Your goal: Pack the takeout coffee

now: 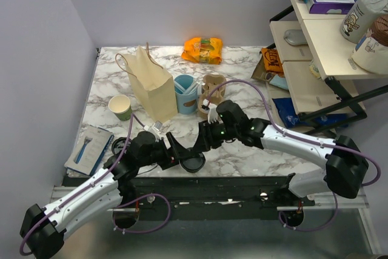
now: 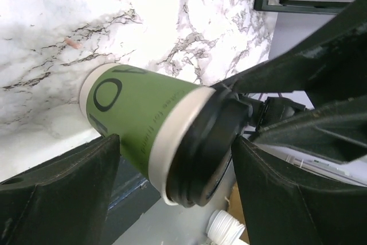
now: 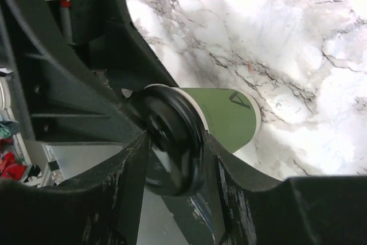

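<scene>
While both arms crowded the near edge of the tabletop [image 1: 236, 62], the layout ran like this. Flat blue packet [image 1: 90, 148] lay far left. Lidless green-and-white cup [image 1: 120, 106] stood just behind it. Tan paper bag [image 1: 151, 86] stood upright next over.

In front of the bag and clear of it was the left gripper [image 2: 173, 140]. Its fingers [image 2: 69, 193] pinched the takeout coffee [image 2: 137, 107], one on the green wall and the other against the rim of the black lid [image 2: 209, 142]. The cup sat between them, base on the marble at the near edge.

Right gripper [image 3: 176, 137] sat on the lid side, fingers [image 3: 246, 199] hugging the lid on both sides. Couldn't tell whether they clamped it or only touched.

Light-blue cup [image 1: 186, 92] stood just beside the bag, brown cardboard carrier [image 1: 212, 95] to its right.
</scene>
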Controlling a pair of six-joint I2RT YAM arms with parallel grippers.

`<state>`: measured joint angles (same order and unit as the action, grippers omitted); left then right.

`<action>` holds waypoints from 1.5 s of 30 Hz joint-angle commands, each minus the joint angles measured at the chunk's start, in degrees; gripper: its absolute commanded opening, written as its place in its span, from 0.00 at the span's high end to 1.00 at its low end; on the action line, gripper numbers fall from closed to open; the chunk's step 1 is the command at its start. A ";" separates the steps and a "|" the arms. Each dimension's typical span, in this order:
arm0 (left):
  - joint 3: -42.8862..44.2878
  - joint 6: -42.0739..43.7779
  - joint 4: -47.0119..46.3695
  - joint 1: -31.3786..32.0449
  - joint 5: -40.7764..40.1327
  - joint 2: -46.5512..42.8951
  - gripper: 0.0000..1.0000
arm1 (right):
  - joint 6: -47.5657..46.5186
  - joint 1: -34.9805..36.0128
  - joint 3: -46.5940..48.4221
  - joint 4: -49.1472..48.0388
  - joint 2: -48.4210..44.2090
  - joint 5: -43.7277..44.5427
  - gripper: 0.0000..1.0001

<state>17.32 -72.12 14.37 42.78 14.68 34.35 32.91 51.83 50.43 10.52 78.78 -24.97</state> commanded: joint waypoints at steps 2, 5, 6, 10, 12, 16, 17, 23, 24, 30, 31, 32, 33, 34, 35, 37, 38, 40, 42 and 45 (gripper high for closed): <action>0.78 -0.04 -1.54 -0.25 -1.14 2.73 0.15 | 0.23 0.90 -1.83 0.64 -2.31 -0.08 0.49; 2.10 1.27 -1.54 -0.16 -0.70 4.58 0.15 | 0.05 0.99 -2.10 2.39 -2.76 2.82 0.49; 2.54 1.63 -1.36 -0.25 -0.79 4.76 0.15 | -0.03 0.90 -2.10 2.83 -2.93 3.35 0.49; 3.68 2.51 0.65 -0.25 -0.26 5.12 0.15 | -0.21 0.99 -2.36 2.92 -3.02 3.26 0.49; 3.86 2.86 1.36 -0.25 -0.61 4.50 0.17 | -0.39 0.90 -2.36 2.92 -3.11 3.17 0.48; 4.12 2.86 2.59 -0.25 -0.97 3.71 0.26 | 0.05 0.90 -2.62 3.01 -3.37 4.05 0.44; 4.21 2.86 2.85 -0.25 -1.05 3.45 0.27 | 0.23 0.90 -2.80 2.92 -3.37 4.40 0.44; 4.39 3.39 5.58 -0.25 -1.41 3.27 0.30 | 1.90 0.99 -3.94 3.71 -6.53 7.30 0.38; 4.39 3.39 5.84 -0.25 -1.32 3.27 0.30 | 2.16 0.90 -4.20 3.71 -6.89 7.31 0.37; 4.39 3.21 6.20 -0.16 -1.32 2.74 0.30 | 5.50 2.04 -6.84 3.10 -8.03 3.09 0.37; 4.47 3.21 6.02 -0.25 -1.32 2.65 0.30 | 6.20 2.48 -6.75 3.45 -7.77 3.00 0.37; 4.48 3.12 6.11 -0.25 -1.23 2.65 0.30 | 6.47 3.27 -6.84 3.62 -7.42 2.91 0.35; 4.48 3.12 6.02 -0.25 -1.23 2.65 0.30 | 6.82 3.53 -6.75 3.80 -6.63 3.00 0.35; 4.30 3.12 5.67 -0.25 -1.32 2.74 0.30 | 7.60 3.62 -6.84 3.72 -6.10 3.09 0.34; 4.30 3.12 5.58 -0.25 -1.23 2.83 0.31 | 7.96 3.80 -6.93 3.54 -5.75 3.43 0.34; 3.86 2.95 4.79 -0.16 -1.14 2.92 0.31 | 9.01 4.06 -7.28 1.62 -4.96 3.79 0.34; 3.60 2.77 4.35 -0.25 -0.97 3.09 0.32 | 9.19 4.15 -7.45 0.65 -4.78 3.70 0.34; 3.07 2.07 2.52 -0.25 -0.70 3.44 0.33 | 9.81 4.15 -7.20 -0.76 -4.08 3.53 0.36; 2.81 1.72 1.10 -0.25 -0.53 4.50 0.34 | 9.98 4.33 -6.93 -1.47 -3.64 3.70 0.42; 2.89 1.37 -2.50 -0.25 -0.88 6.95 0.38 | 9.55 4.42 -5.96 -1.65 -2.58 4.49 0.43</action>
<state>20.62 -69.93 16.49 42.72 14.15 38.57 41.95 55.66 43.83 11.05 74.56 -20.84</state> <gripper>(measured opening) 0.647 0.574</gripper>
